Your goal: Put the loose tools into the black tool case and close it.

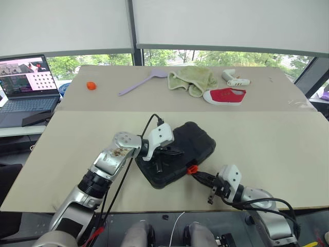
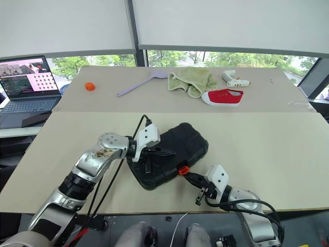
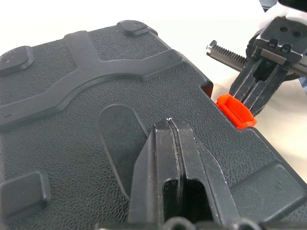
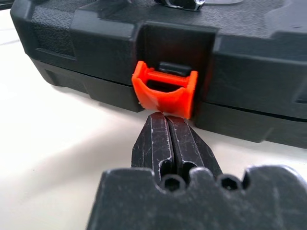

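Right claw [image 4: 168, 120] clenched empty, tips set against the orange latch [image 4: 165, 93] on the front edge of the black tool case [image 1: 177, 152], left claw [image 3: 169, 125] clenched, pressed on the closed lid, case lying on the tabletop [image 1: 267, 144]

Black tool case [image 3: 96, 96] is showing matt, pebbled plastic; orange latch [image 4: 165, 93] looking smooth, glossy plastic; counter [image 1: 267, 139] reading matt, smooth.
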Robot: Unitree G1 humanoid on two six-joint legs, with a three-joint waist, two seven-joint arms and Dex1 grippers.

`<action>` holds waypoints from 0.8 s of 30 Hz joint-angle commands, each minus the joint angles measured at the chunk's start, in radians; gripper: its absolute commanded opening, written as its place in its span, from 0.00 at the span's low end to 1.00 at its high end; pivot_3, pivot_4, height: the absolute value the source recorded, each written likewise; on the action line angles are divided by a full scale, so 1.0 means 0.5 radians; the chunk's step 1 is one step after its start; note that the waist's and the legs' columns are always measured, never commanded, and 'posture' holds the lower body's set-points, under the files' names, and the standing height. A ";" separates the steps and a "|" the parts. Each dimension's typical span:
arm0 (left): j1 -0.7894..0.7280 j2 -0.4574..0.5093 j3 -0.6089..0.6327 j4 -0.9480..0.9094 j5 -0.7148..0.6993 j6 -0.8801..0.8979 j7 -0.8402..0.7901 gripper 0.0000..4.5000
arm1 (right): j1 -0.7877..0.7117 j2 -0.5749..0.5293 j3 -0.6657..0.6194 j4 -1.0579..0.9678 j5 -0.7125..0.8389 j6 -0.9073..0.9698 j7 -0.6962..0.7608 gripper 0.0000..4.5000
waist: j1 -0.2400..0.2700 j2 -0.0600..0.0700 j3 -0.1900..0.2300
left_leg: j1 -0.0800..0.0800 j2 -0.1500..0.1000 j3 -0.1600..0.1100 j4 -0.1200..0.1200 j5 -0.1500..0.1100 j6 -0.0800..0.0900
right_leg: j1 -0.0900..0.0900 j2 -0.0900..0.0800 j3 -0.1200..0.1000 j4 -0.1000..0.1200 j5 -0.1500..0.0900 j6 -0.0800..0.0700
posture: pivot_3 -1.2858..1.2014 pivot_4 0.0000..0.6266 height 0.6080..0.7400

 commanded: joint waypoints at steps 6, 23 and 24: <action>0.162 0.056 -0.190 0.166 0.089 0.186 -0.030 0.00 | -0.138 -0.036 -0.107 -0.258 0.250 0.094 0.044 0.00 | -0.008 0.000 0.000 | 0.000 0.000 0.000 0.000 0.000 0.000 | 0.000 0.000 0.000 0.000 0.000 0.000 | 0.52 0.24 1.00; 0.285 0.008 0.062 0.087 -0.067 0.013 0.027 0.00 | -0.244 -0.045 -0.093 -0.164 0.257 0.237 0.065 0.00 | -0.024 0.004 -0.005 | 0.018 0.003 0.001 -0.017 0.000 -0.007 | 0.006 0.001 0.005 -0.005 -0.008 0.005 | 0.52 0.24 1.00; 0.311 0.018 0.144 0.036 -0.129 0.003 0.024 0.00 | -0.223 -0.077 -0.138 -0.188 0.281 0.229 0.076 0.00 | -0.024 0.005 -0.005 | 0.018 0.003 0.002 -0.019 0.000 -0.008 | 0.005 0.001 0.007 -0.005 -0.006 0.001 | 0.52 0.24 1.00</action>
